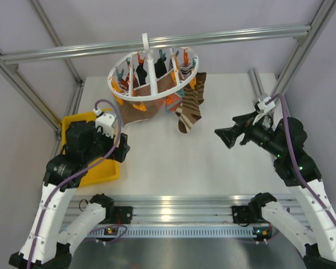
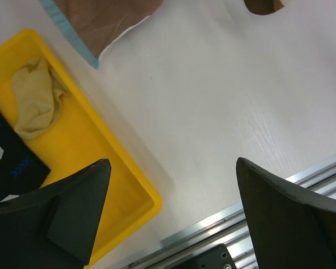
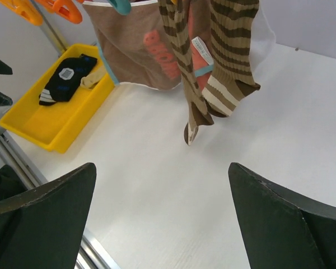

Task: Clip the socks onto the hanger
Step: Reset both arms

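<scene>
- The left claw (image 1: 122, 150) is held wide open, with nothing between its fingers; it is poised over the near corner of the yellow tray (image 1: 106, 171), which sits at the left edge of the bench (image 1: 224, 168).
- The right claw (image 1: 223, 134) is likewise spread wide and nothing is gripped by it; it is pointed toward the hanger (image 1: 151, 72) from the right, well apart from it, above bare bench.
- The hanger, a white ring with spokes, is hung by its hook from a metal bar (image 1: 241, 35) at the back of the bench; orange clips (image 3: 61, 8) and teal ones are seen dangling from it.
- Two striped socks (image 1: 190, 109) (brown and cream) are clipped at the ring's right side and hang down toward the bench.
- A wider brown cloth (image 3: 131, 50) with a teal edge is hung just beside them, under the ring's middle.
- Inside the tray a black sock (image 3: 64, 81) with a label and a tan sock (image 2: 36, 101) are seen lying side by side, neither clipped.
</scene>
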Action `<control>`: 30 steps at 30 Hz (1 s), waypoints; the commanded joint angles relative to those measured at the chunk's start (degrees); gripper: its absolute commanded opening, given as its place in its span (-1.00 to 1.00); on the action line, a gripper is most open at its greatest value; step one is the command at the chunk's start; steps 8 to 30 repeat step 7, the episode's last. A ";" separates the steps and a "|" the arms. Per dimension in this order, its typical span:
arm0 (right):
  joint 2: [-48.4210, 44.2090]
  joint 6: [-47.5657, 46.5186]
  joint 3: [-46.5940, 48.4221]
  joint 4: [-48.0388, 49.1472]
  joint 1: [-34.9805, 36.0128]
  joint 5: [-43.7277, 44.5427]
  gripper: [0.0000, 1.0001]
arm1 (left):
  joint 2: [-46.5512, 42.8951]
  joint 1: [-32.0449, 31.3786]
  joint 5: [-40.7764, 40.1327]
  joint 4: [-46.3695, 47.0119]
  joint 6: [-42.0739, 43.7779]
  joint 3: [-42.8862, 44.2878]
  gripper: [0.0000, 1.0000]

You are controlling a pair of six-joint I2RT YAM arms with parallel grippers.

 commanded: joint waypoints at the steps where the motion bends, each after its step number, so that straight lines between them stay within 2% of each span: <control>1: -0.50 -0.43 -1.03 1.18 -0.78 -2.08 0.99 | -2.17 3.72 -2.01 -1.44 1.65 0.46 0.96; 7: -3.05 0.81 -3.41 2.50 -0.78 -2.96 1.00 | -2.62 8.64 -3.08 -1.27 3.06 1.95 0.96; 30: -3.05 0.81 -3.41 2.50 -0.78 -2.96 1.00 | -2.62 8.64 -3.08 -1.27 3.06 1.95 0.96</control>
